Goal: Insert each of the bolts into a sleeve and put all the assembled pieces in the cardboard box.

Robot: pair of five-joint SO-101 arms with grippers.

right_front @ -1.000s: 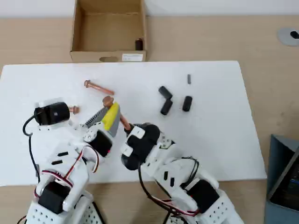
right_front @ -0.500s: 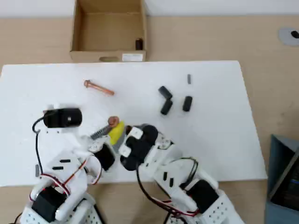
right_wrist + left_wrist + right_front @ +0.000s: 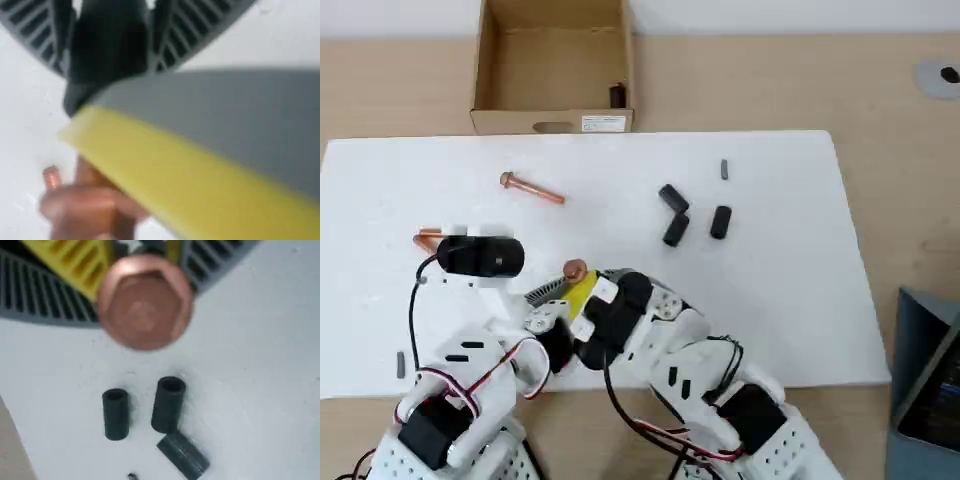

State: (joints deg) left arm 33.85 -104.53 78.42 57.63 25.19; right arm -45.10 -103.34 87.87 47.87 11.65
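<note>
1. Where the table runs beyond the white mat [image 3: 790, 300], the box [image 3: 552, 120] stands open at the top. It holds one dark sleeve [image 3: 617, 95] in the near corner on the right arm's side.
2. The left gripper [image 3: 568, 282], with one yellow finger and one grey, is pinched on a copper bolt [image 3: 145, 301]. The bolt's six-sided head faces the left wrist camera and sits above the mat about midway between its front and back edges.
3. The right gripper [image 3: 111, 55] is clamped on a second sleeve [image 3: 107, 35], dark and smooth between its ribbed grey fingers. It sits right behind the left gripper's fingers, and the held bolt is close in front of it.
4. Three more bolts lie on the mat. One [image 3: 531, 187] lies in the open on the box side. The other [image 3: 426, 240] two poke out from under the left arm's camera.
5. Three short, hollow black sleeves lie close together mid-mat: [image 3: 672, 196], [image 3: 676, 229] and [image 3: 721, 221]. The first two almost touch.
6. A small dark pin [image 3: 724, 169] lies just beyond them.
</note>
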